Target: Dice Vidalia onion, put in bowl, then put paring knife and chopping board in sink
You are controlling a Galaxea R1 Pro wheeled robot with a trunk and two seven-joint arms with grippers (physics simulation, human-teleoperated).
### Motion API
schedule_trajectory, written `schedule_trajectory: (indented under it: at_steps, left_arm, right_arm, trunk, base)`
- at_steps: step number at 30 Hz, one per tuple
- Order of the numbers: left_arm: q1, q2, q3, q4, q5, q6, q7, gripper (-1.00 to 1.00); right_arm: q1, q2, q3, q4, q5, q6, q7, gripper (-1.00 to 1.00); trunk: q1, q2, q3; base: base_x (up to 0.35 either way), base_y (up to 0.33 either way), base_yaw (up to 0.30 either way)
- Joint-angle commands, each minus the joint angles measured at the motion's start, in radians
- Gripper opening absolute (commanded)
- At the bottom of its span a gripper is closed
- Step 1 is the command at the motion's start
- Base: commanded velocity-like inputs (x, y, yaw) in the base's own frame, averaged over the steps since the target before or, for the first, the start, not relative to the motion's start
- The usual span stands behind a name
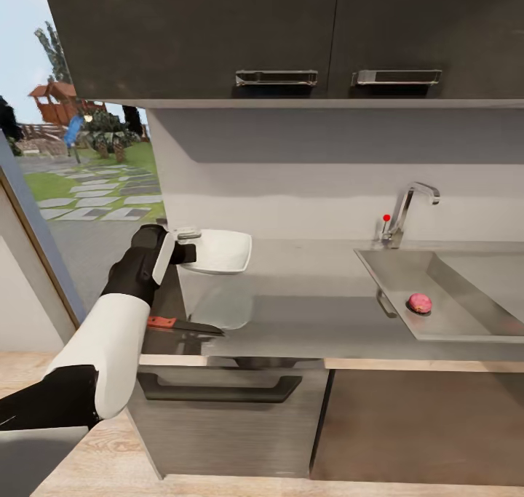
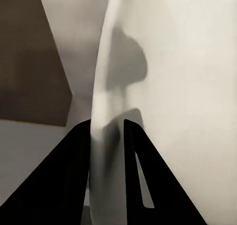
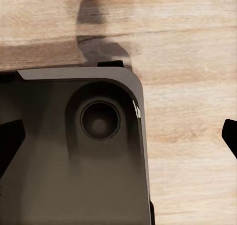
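Left wrist view and head view show the left hand (image 2: pixel 106 151) clamped on the bowl (image 2: pixel 173 86) rim.

I'm facing dark glossy wall cabinets (image 1: pixel 291 31) with two steel bar handles (image 1: pixel 276 78), above a pale grey wall (image 1: pixel 306 184). Below sit grey base cabinets (image 1: pixel 240 417) with a dark pull handle (image 1: pixel 218 389). The floor (image 1: pixel 109 453) is light wood planking. At my left, a tall window (image 1: pixel 80 155) shows lawn, paving and trees in daylight.
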Motion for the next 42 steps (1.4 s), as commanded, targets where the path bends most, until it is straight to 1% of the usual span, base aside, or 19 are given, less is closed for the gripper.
schedule_trajectory:
  at_steps: [1, 7, 10, 12, 14, 15, 18, 22, 23, 24, 29, 38, 42]
  left_arm:
    - [-0.001, 0.0, 0.003, 0.0, 0.002, 0.004, -0.002, -1.0]
    - [-0.001, 0.001, 0.003, 0.003, 0.002, 0.003, -0.04, -1.0]
    - [-0.001, 0.005, 0.007, 0.004, 0.002, 0.002, -0.043, -1.0]
    - [-0.001, 0.018, 0.023, 0.01, 0.002, 0.002, -0.045, -1.0]
    - [-0.001, 0.034, 0.053, 0.033, 0.002, 0.0, -0.047, -1.0]
    - [-0.001, 0.037, 0.064, 0.039, 0.002, 0.0, -0.047, -1.0]
    - [-0.001, 0.042, 0.08, 0.047, 0.002, -0.001, -0.048, -1.0]
    - [-0.001, 0.053, 0.086, 0.053, 0.002, -0.001, -0.049, -1.0]
    - [-0.001, 0.066, 0.087, 0.073, 0.002, -0.002, -0.053, -1.0]
    - [-0.001, 0.068, 0.087, 0.077, 0.001, -0.002, -0.058, -1.0]
    - [-0.001, 0.073, 0.088, 0.087, -0.001, -0.004, -0.089, -1.0]
    - [-0.001, 0.073, 0.088, 0.083, -0.001, -0.005, -0.092, -1.0]
    - [-0.001, 0.077, 0.089, 0.081, -0.003, -0.006, -0.092, -1.0]
  right_arm:
    - [0.0, 0.0, 0.001, 0.0, -0.009, -0.003, 0.002, 1.0]
    - [0.0, 0.0, 0.001, -0.001, -0.009, -0.003, 0.002, 1.0]
    - [0.0, -0.001, 0.0, -0.001, -0.009, -0.003, 0.002, 1.0]
    - [0.0, -0.003, 0.0, -0.001, -0.009, -0.003, 0.003, 1.0]
    - [-0.001, -0.004, 0.0, -0.001, -0.009, -0.003, 0.002, 1.0]
    - [0.0, -0.004, 0.0, -0.001, -0.009, -0.003, 0.002, 1.0]
    - [0.0, -0.003, 0.0, -0.001, -0.009, -0.003, 0.002, 1.0]
    - [0.0, -0.001, 0.0, -0.001, -0.009, -0.003, 0.002, 1.0]
    - [0.0, 0.001, 0.0, -0.001, -0.009, -0.003, 0.001, 1.0]
    - [0.0, 0.001, 0.0, -0.001, -0.009, -0.003, 0.001, 1.0]
    - [0.0, 0.003, 0.0, -0.002, -0.009, -0.003, 0.0, 1.0]
    - [0.0, 0.001, 0.004, -0.004, -0.007, -0.003, 0.01, 1.0]
    - [0.0, -0.001, 0.005, -0.004, -0.006, -0.005, 0.011, 1.0]
  trunk:
    - [0.0, -0.001, -0.001]
    - [0.0, -0.001, -0.001]
    - [0.0, -0.001, -0.001]
    - [0.0, -0.001, -0.001]
    - [0.0, -0.001, -0.001]
    - [0.0, -0.001, -0.001]
    - [0.0, -0.001, -0.001]
    - [0.0, -0.001, -0.001]
    - [0.0, -0.001, -0.001]
    - [0.0, -0.001, -0.001]
    - [0.0, -0.001, -0.001]
    - [0.0, -0.001, -0.001]
    - [0.0, -0.001, -0.001]
  base:
    - [0.0, 0.0, 0.0]
    - [0.0, 0.0, 0.0]
    - [0.0, 0.0, 0.0]
    - [0.0, 0.0, 0.0]
    - [0.0, 0.0, 0.0]
    - [0.0, 0.0, 0.0]
    - [0.0, 0.0, 0.0]
    - [0.0, 0.0, 0.0]
    - [0.0, 0.0, 0.0]
    - [0.0, 0.0, 0.0]
    - [0.0, 0.0, 0.0]
    - [0.0, 0.0, 0.0]
    - [0.0, 0.0, 0.0]
